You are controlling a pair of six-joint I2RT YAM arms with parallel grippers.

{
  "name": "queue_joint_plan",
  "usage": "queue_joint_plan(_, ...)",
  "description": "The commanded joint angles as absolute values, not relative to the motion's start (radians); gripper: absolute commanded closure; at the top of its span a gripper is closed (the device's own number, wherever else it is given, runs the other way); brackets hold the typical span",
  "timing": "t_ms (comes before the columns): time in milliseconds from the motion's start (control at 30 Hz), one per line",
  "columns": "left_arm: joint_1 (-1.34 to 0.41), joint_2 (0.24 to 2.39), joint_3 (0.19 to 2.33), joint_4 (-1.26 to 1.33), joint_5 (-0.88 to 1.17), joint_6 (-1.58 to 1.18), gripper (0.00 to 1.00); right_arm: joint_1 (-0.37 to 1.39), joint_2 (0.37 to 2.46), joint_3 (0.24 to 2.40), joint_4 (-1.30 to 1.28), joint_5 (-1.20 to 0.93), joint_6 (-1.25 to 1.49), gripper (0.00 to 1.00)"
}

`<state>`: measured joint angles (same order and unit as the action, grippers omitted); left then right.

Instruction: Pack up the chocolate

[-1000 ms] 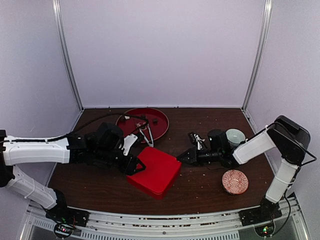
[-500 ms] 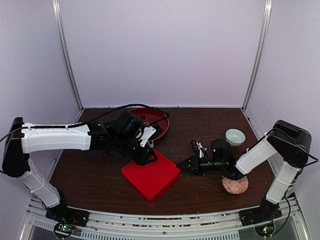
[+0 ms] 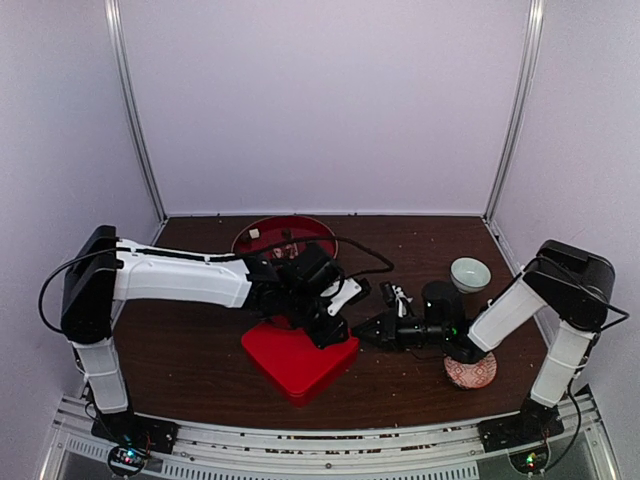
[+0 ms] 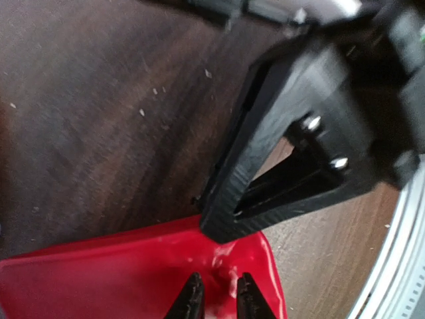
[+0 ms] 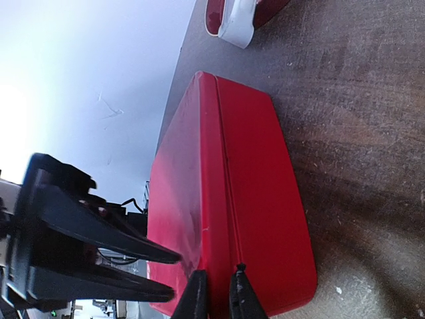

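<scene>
Chocolate (image 3: 254, 233) bits lie on the red plate (image 3: 318, 228) at the desk's (image 3: 190, 350) 12 o'clock. The left tool (image 4: 218, 302), jaws narrow, is over the red box's (image 3: 290, 362) lid, grip unclear. The right tool (image 5: 218, 292), closed, touches the box's 3 o'clock corner.

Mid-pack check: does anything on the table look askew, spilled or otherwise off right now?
The red box sits skewed on the dark wooden table, its corners diagonal to the table's edges, with the left claw and right claw meeting at its right corner. Pale crumbs are scattered across the wood. Nothing looks damaged.
</scene>
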<state>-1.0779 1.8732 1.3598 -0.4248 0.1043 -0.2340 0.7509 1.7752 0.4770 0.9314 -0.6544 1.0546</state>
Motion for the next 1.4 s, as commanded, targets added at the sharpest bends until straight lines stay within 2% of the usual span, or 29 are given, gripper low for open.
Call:
queue_joint_plan(0, -1.085, 1.956, 1.373, -0.45, 0.105, -0.215, 0.81, 0.775, 1.869, 0.425, 0.766, -0.656, 1.081, 0.95)
queue_joint_plan(300, -1.07, 1.844, 1.35, -0.483, 0.054, -0.23, 0.82, 0.775, 1.873, 0.415, 0.78, -0.649, 1.077, 0.95)
queue_joint_plan(567, -0.906, 1.691, 1.289, -0.448, -0.028, -0.264, 0.8, 0.775, 1.843, 0.431, 0.693, -0.632, 1.017, 0.93)
queue_joint_plan(767, -0.849, 1.738, 1.294, -0.427, -0.028, -0.25, 0.8, 0.776, 1.825, 0.44, 0.631, -0.612, 0.974, 0.92)
queue_joint_plan(1100, -0.818, 1.949, 1.366, -0.459, -0.005, -0.267, 0.81, 0.775, 1.845, 0.438, 0.637, -0.621, 0.967, 0.92)
queue_joint_plan(1267, -0.819, 1.881, 1.346, -0.454, 0.002, -0.264, 0.82, 0.773, 1.814, 0.434, 0.634, -0.622, 0.96, 0.89)
queue_joint_plan(1367, -0.84, 1.817, 1.336, -0.44, 0.02, -0.232, 0.8, 0.773, 1.777, 0.43, 0.659, -0.628, 0.966, 0.81)
